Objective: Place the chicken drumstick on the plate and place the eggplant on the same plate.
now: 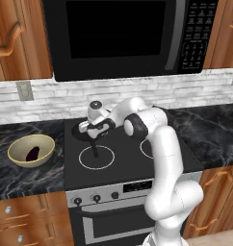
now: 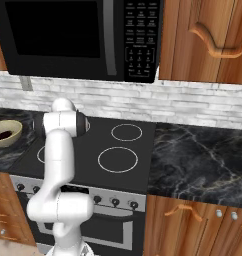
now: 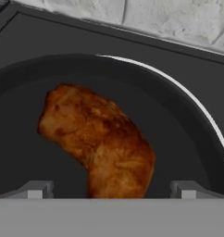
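Drumstick: the chicken drumstick (image 3: 97,139) lies inside the black frying pan (image 3: 188,129), on the pan's dark floor, thick end up-left and narrower end toward the gripper in the hand view.
Pan: it sits on the stove (image 1: 118,158), over the rear left burner, its handle reaching toward the front left ring.
Gripper: the gripper (image 3: 112,187) hangs just over the pan, fingers spread wide apart, one on each side of the drumstick's narrow end, holding nothing.
Eggplant: the eggplant (image 1: 32,153) rests in the tan bowl (image 1: 17,156) on the counter (image 1: 22,175), left of the stove.
Plate: a red sliver at the left edge, beyond the bowl, may be the plate; too little to tell.
Handling: the drumstick looks light, stiff and glossy, so likely somewhat slippery; its rounded sides could squirt out of a shallow pinch.
Where to hold: probably across the meaty middle, fingers low, close to the pan floor.
Risk: the pan's raised rim may catch a finger on descent.
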Robot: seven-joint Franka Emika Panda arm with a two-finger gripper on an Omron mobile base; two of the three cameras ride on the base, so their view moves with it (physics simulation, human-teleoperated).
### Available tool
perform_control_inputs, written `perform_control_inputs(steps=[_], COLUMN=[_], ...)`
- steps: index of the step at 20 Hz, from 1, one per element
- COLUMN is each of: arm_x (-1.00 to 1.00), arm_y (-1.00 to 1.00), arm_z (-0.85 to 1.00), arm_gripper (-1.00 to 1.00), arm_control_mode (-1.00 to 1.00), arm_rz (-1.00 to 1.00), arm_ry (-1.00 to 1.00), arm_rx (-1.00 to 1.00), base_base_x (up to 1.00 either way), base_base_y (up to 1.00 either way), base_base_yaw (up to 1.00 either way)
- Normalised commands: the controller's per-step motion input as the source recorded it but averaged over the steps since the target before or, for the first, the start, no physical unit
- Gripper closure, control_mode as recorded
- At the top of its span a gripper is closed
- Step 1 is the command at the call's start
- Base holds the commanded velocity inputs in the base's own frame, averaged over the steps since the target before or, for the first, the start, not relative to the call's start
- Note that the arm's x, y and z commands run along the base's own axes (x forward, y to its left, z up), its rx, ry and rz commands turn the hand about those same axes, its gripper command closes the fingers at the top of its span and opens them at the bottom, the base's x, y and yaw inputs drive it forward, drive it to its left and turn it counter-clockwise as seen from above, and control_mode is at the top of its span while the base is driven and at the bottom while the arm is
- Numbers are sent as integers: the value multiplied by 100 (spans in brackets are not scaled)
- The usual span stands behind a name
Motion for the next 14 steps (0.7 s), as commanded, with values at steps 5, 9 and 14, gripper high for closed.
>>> perform_control_inputs(steps=[5, 9, 14], arm_x=[10, 7, 0], arm_y=[0, 3, 0], arm_z=[-10, -18, 1], arm_gripper=[-100, 100, 100], arm_control_mode=[-100, -100, -100], arm_rz=[0, 0, 0], arm_ry=[3, 5, 0], arm_rx=[-3, -5, 0], base_base_x=[0, 0, 0], base_base_y=[0, 0, 0], base_base_yaw=[0, 0, 0])
